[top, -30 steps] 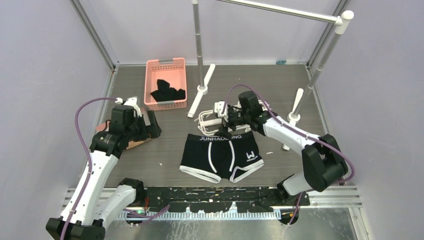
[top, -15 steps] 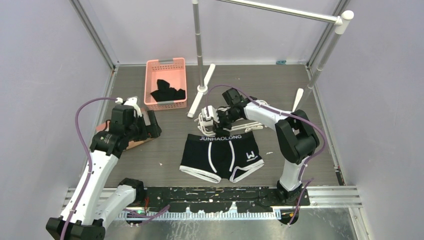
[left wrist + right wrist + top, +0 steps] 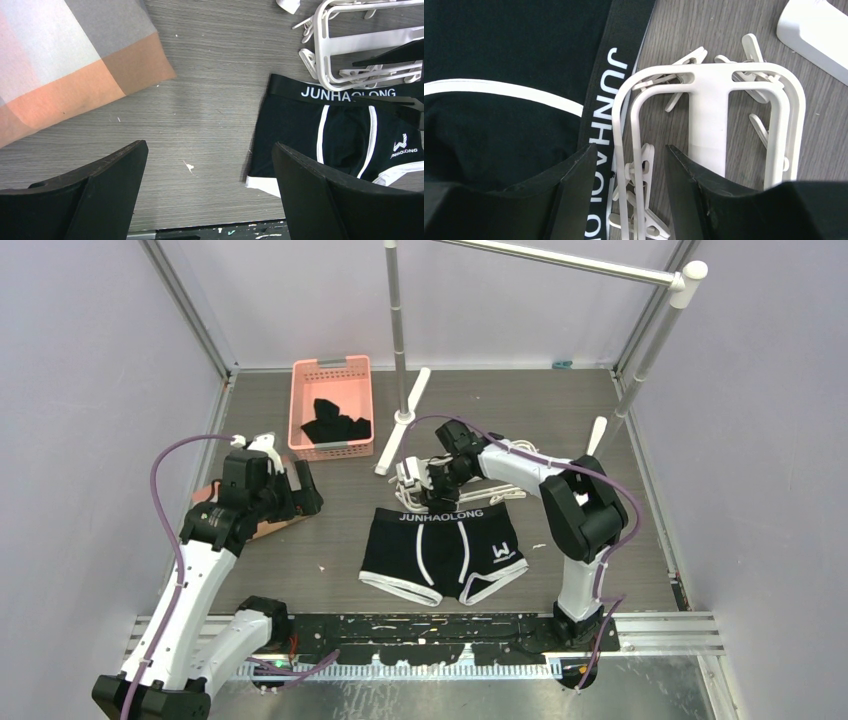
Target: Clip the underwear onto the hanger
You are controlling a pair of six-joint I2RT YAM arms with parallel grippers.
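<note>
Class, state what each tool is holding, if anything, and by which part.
Nothing is held. Left tool hangs open above the table; right tool straddles a rail of the hanger, unclamped.

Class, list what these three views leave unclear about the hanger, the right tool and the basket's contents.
- hanger: the right wrist view's bottom edge cuts it off, and the right arm covers part of it in the top view; no hook identifiable.
- right tool: fingers straddle a hanger rail; any contact is hidden beneath them in the right wrist view.
- black clothes in the basket: too small in the top view to count.
</note>
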